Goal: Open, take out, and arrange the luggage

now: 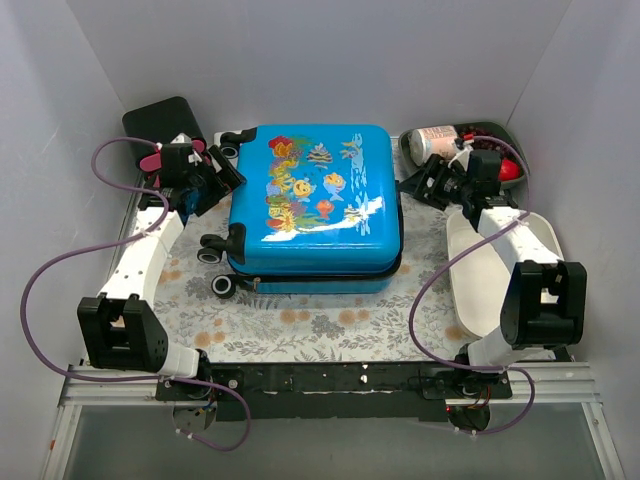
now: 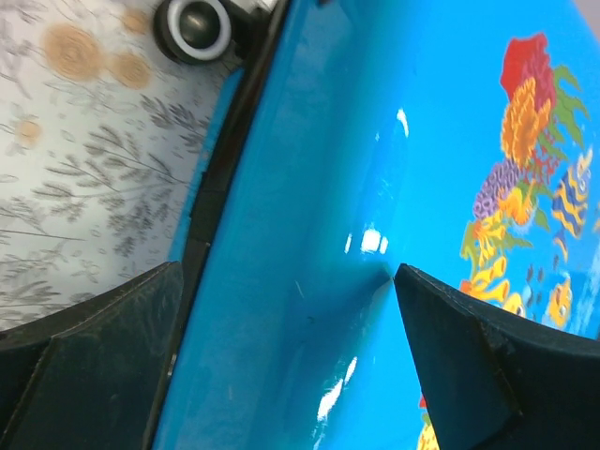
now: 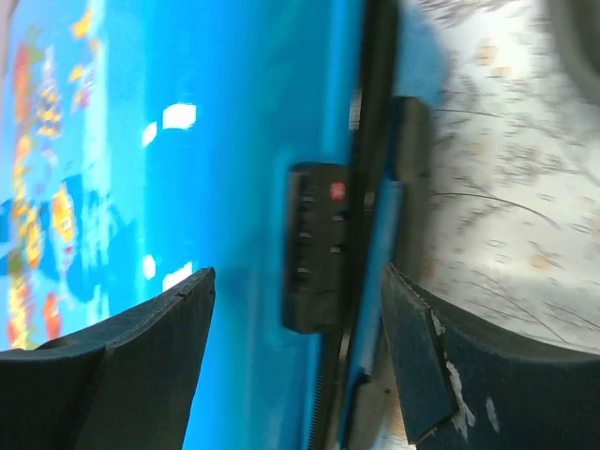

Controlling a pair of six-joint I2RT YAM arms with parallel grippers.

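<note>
The luggage (image 1: 315, 200) is a bright-blue hard-shell suitcase with a fish print. It lies flat and closed in the middle of the table, its black wheels (image 1: 222, 285) to the left. My left gripper (image 1: 228, 172) stands open at its back left edge. In the left wrist view the jaws (image 2: 289, 272) straddle the blue shell (image 2: 375, 141) beside the black zipper trim, below a wheel (image 2: 194, 26). My right gripper (image 1: 415, 185) is at the back right edge. Its jaws (image 3: 298, 272) are apart around the shell's rim (image 3: 234, 141), where a black lock (image 3: 314, 248) sits.
A black box with pink parts (image 1: 165, 120) stands at the back left behind the left arm. A dark bowl with a can and a red item (image 1: 440, 142) is at the back right. A white dish (image 1: 480, 270) lies under the right arm. White walls enclose the floral cloth (image 1: 300, 325).
</note>
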